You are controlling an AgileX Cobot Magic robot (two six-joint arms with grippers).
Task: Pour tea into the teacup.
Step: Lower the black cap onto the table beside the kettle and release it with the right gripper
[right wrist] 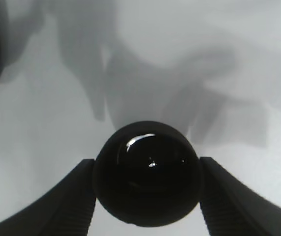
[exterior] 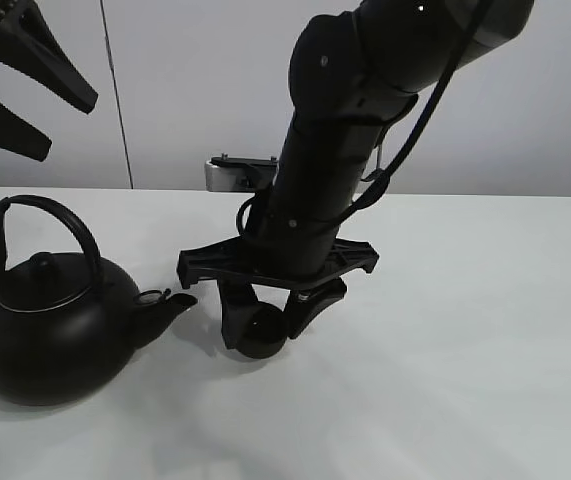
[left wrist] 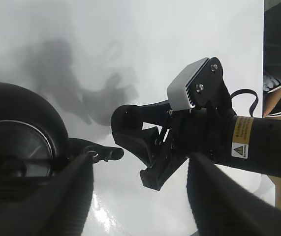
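The small matte-black teacup point(exterior: 261, 338) stands on the white table point(exterior: 465, 350), just right of the kettle's spout point(exterior: 170, 303). My right gripper point(exterior: 263, 332) reaches down over it, with a finger against each side of the cup. In the right wrist view the teacup point(right wrist: 147, 179) sits between the two fingers point(right wrist: 76, 196), and its inside shows a glossy glint. The big black kettle point(exterior: 50, 325) with an arched handle stands upright at the left. My left gripper point(exterior: 70, 125) hangs open and empty high above the kettle. No stream of tea shows.
The left wrist view looks down on the kettle body point(left wrist: 17, 137), its spout point(left wrist: 101, 153) and the right arm point(left wrist: 258, 145) with its wrist camera point(left wrist: 192, 86). A grey wall point(exterior: 195, 80) stands behind the table.
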